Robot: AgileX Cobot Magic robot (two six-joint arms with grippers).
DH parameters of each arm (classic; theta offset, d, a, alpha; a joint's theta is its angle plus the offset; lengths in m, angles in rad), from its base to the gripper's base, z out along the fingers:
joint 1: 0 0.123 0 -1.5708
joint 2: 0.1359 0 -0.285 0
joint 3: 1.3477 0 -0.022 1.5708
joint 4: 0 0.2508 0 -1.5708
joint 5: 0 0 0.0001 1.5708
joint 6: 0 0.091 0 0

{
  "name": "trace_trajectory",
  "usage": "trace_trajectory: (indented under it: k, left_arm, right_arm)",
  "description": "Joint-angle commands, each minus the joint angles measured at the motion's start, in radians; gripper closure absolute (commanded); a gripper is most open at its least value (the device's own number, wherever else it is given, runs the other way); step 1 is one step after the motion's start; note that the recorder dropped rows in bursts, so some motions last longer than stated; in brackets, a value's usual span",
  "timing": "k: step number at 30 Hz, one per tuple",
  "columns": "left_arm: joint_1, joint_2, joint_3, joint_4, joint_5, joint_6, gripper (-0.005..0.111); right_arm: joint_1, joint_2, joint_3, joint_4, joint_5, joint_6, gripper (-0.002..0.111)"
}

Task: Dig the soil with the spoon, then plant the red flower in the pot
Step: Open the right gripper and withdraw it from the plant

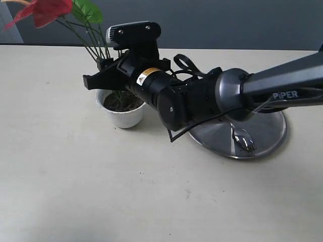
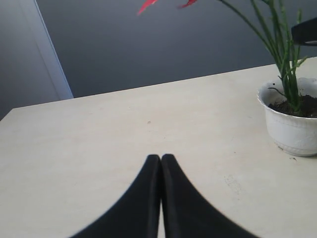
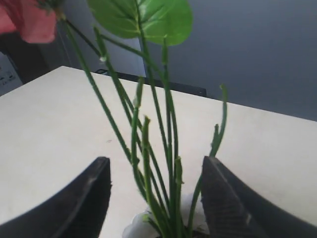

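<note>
The red flower (image 1: pixel 48 10) stands with its green stems (image 1: pixel 86 38) in the soil (image 1: pixel 121 103) of the white pot (image 1: pixel 123 117). My right gripper (image 1: pixel 101 73) hangs just above the pot, open, one finger on each side of the stems. In the right wrist view the stems (image 3: pixel 147 158) rise between the open fingers of the right gripper (image 3: pixel 156 161), touching neither. The spoon (image 1: pixel 245 140) lies on the steel plate (image 1: pixel 270 132). My left gripper (image 2: pixel 161 158) is shut and empty over the bare table, left of the pot (image 2: pixel 292 129).
The right arm (image 1: pixel 202 98) stretches from the right edge across the steel plate to the pot. The flower's green leaf (image 3: pixel 143 17) and red bloom (image 3: pixel 34 22) hang above the right gripper. A dark wall runs behind the table's far edge.
</note>
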Motion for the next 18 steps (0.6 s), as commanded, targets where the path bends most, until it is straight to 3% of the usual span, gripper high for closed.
trace_trajectory:
  k: [1,9,11,12,13,14,16,18]
  left_arm:
    - [0.004,-0.007,0.002,-0.001,-0.005,-0.003,0.106]
    - [0.004,-0.007,0.002,-0.001,-0.005,-0.003,0.106]
    - [0.004,-0.007,0.002,-0.001,-0.005,-0.003,0.106]
    - [0.004,-0.007,0.002,-0.001,-0.005,-0.003,0.106]
    - [0.004,-0.007,0.002,-0.001,-0.005,-0.003,0.106]
    - [0.004,-0.007,0.002,-0.001,-0.007,-0.003,0.106]
    - [0.004,-0.007,0.002,-0.001,-0.007,-0.003,0.106]
    - [0.004,-0.007,0.002,-0.001,-0.007,-0.003,0.106]
  right_arm:
    - [0.000,-0.025,0.002,0.102,-0.010,-0.116,0.055]
    - [0.000,-0.060,0.010,0.168,-0.047,-0.186,0.056]
    - [0.000,-0.120,0.055,0.220,-0.098,-0.262,0.069]
    - [0.000,-0.190,0.113,0.266,-0.120,-0.274,0.087]
    - [0.000,-0.223,0.151,0.280,-0.115,-0.284,0.097]
    - [0.000,-0.321,0.238,0.349,-0.093,-0.318,0.108]
    - [0.000,-0.498,0.358,0.575,-0.058,-0.540,0.109]
    - [0.000,-0.681,0.418,0.977,-0.059,-0.979,0.109]
